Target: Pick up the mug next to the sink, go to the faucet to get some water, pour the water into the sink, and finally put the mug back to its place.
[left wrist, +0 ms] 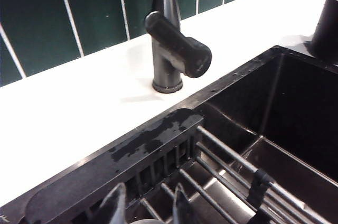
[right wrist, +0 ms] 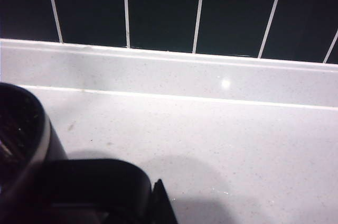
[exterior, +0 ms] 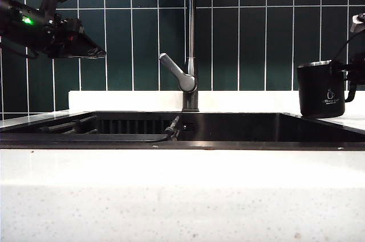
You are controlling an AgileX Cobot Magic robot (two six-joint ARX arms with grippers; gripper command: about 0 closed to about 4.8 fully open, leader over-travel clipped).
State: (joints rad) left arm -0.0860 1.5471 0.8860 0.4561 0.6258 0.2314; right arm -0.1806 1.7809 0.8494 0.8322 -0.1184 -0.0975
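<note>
The black mug (exterior: 321, 91) with its silver rim stands on the white countertop right of the sink (exterior: 245, 126). My right gripper (exterior: 352, 76) is at the picture's right edge, against the mug's handle. In the right wrist view the mug (right wrist: 21, 129) shows beside its thick black handle (right wrist: 95, 182), and the right gripper (right wrist: 138, 203) is shut on that handle, one fingertip (right wrist: 161, 203) pressed to its side. The left gripper (exterior: 94, 52) hangs open and empty in the air above the sink's left end. The faucet (exterior: 191, 36) rises behind the sink, its grey lever (exterior: 178, 73) pointing left.
A dark rack (left wrist: 227, 182) lies in the sink (left wrist: 296, 108) under the open left gripper (left wrist: 147, 208). The faucet (left wrist: 166, 49) and the mug (left wrist: 327, 23) show beyond it. A dark green tiled wall (exterior: 262, 31) backs the white speckled countertop (exterior: 182, 196).
</note>
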